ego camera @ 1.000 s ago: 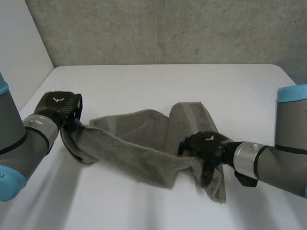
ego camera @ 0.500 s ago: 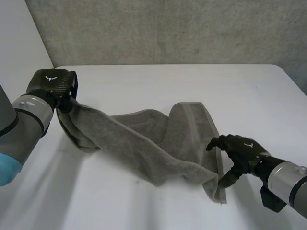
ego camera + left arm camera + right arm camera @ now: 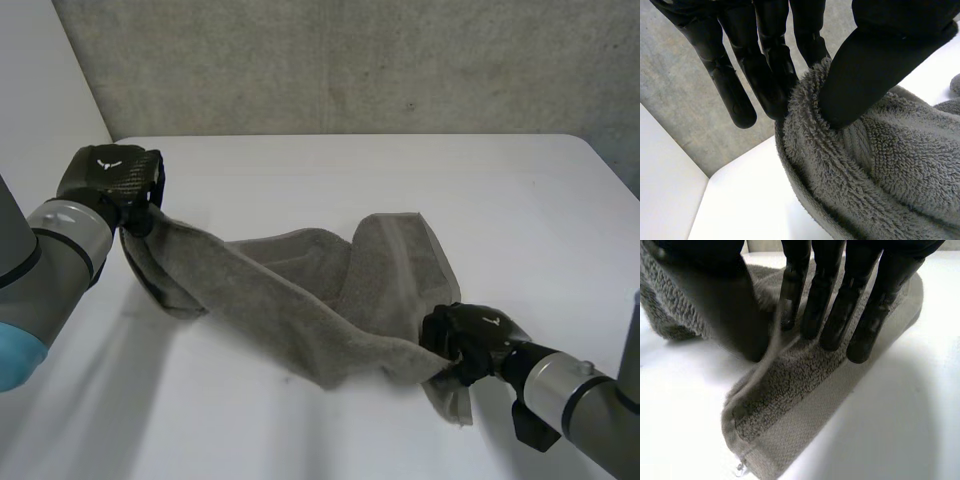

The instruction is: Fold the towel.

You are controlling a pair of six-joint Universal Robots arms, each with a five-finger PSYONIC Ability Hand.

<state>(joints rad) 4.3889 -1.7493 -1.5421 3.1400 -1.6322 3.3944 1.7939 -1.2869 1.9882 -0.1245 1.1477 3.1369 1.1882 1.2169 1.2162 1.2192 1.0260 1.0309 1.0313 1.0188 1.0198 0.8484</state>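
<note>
The fold has barely begun: no part of the cloth lies squarely over another yet. The left hand (image 3: 112, 182) pinches one end of the towel (image 3: 300, 290) between thumb and fingers, raised above the table (image 3: 330, 170). From there the grey, nubby towel sags in a twisted, rumpled band across the table's middle. At its near right corner the right hand (image 3: 472, 340) nips the edge between thumb and fingers.

grey terry towel (image 3: 300, 290) rumpled, stretched diagonally across white table, left end lifted, right corner flat
</note>
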